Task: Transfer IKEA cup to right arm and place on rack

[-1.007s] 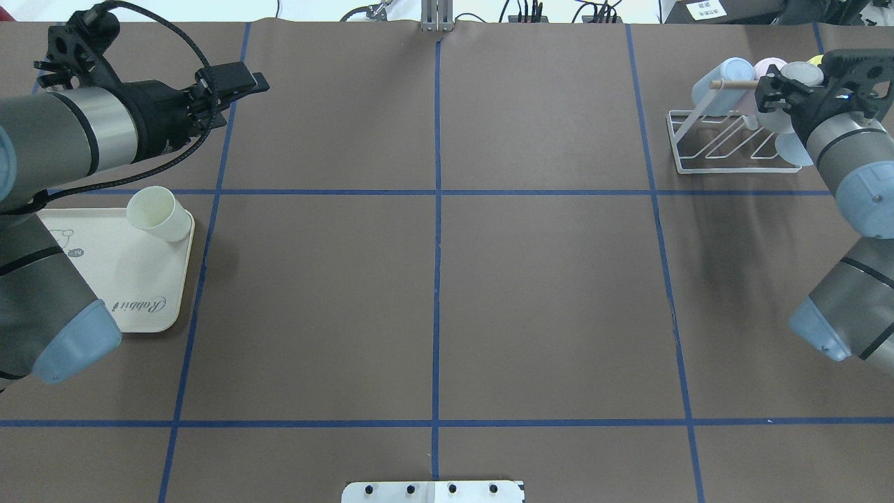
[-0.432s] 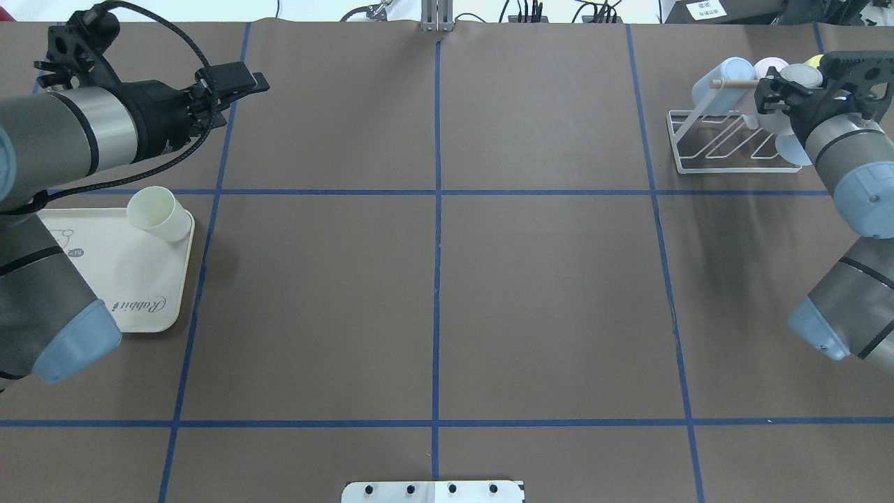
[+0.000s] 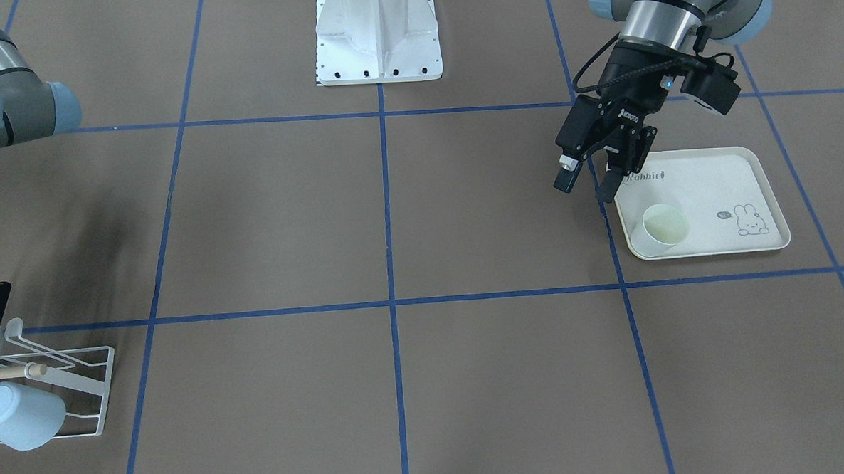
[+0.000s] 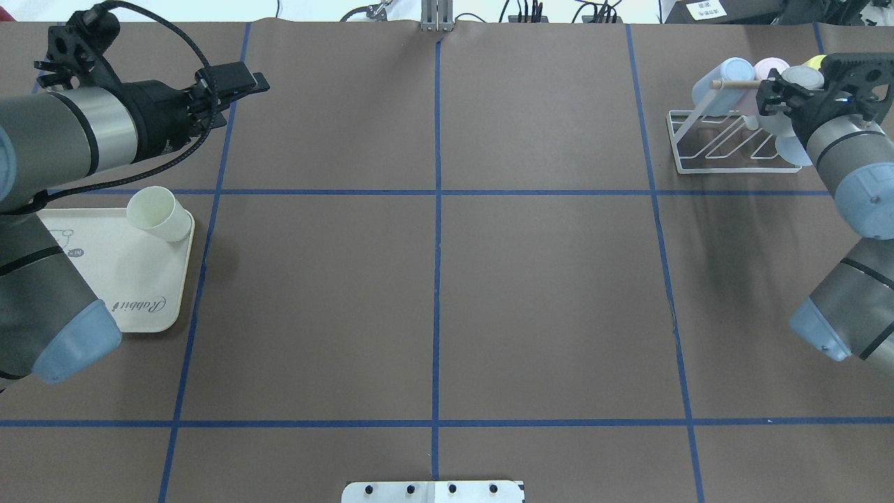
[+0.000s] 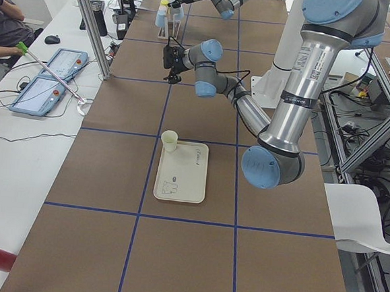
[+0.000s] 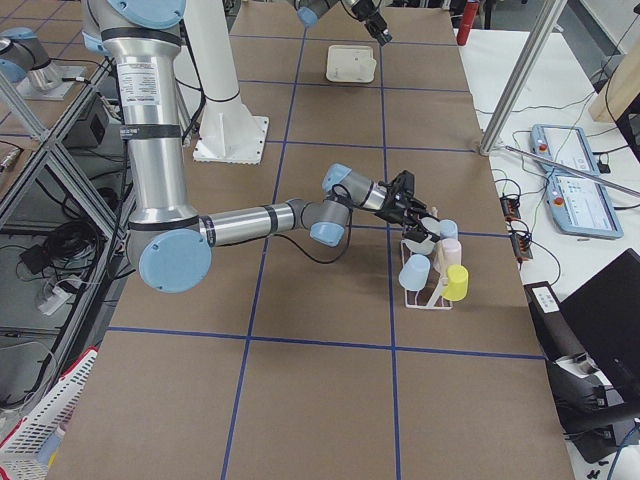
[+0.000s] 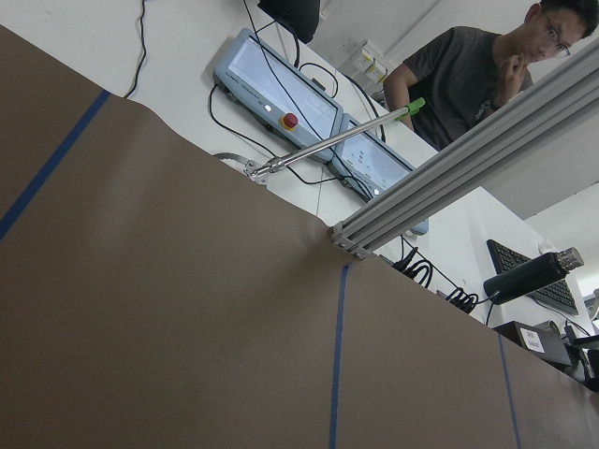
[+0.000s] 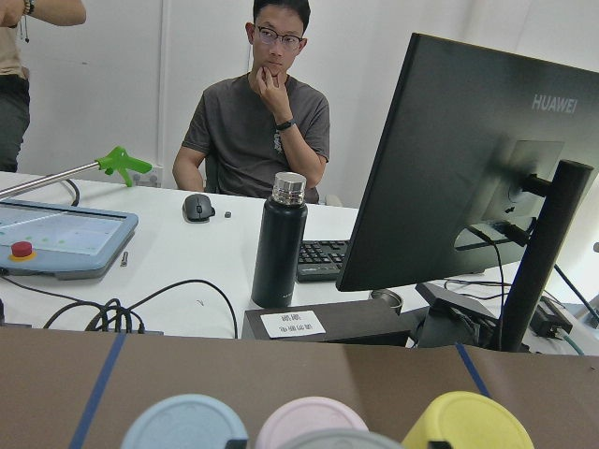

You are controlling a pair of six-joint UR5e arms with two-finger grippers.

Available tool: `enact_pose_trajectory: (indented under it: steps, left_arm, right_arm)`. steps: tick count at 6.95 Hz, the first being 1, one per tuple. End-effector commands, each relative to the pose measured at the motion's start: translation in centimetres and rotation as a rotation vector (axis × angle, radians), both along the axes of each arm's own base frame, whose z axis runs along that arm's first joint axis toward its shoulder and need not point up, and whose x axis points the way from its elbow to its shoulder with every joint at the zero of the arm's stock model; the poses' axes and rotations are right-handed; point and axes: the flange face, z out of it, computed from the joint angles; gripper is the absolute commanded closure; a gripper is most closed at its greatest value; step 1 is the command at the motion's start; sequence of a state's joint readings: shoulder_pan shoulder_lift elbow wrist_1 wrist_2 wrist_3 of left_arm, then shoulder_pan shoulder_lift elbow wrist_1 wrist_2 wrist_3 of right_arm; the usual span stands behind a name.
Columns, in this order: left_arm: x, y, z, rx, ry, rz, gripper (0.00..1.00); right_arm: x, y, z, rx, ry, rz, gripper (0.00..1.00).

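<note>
Open table (image 4: 433,279) between tray (image 4: 133,276) and rack (image 4: 726,150); cups (image 4: 723,77) crowd rack.

Looks down on a table (image 4: 545,300) covered edge to edge in brown paper and marked off into large rectangles by blue tape lines (image 4: 436,279). Carries a cream tray (image 4: 133,279) with a rabbit print, flat at the robot's left end, just beside a tape line. Holds the white wire rack (image 4: 730,143) upright at the far right end, just past a crosswise line. Bears a white mounting plate (image 4: 433,492) on the centre line at the robot's edge
</note>
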State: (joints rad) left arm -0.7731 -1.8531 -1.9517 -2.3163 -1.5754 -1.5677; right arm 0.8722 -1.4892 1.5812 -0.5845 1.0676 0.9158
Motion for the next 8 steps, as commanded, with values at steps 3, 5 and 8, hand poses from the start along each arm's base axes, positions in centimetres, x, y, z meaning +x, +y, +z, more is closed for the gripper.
enact_pose_trajectory:
  steps: [3,5,8]
  left_arm:
    - [0.0,0.1,-0.1,0.001,0.003,0.001,0.0]
    - [-0.2,0.2,-0.4,0.005,0.009,0.0,0.0]
    - [-0.3,0.3,-0.6,0.006,0.015,-0.001,0.0]
  right_arm:
    - [0.3,0.1,1.2,-0.019,0.008,0.005,1.0]
    - [0.3,0.2,1.4,-0.022,0.011,0.005,1.0]
    - [0.3,0.2,1.9,-0.03,0.015,0.005,0.23]
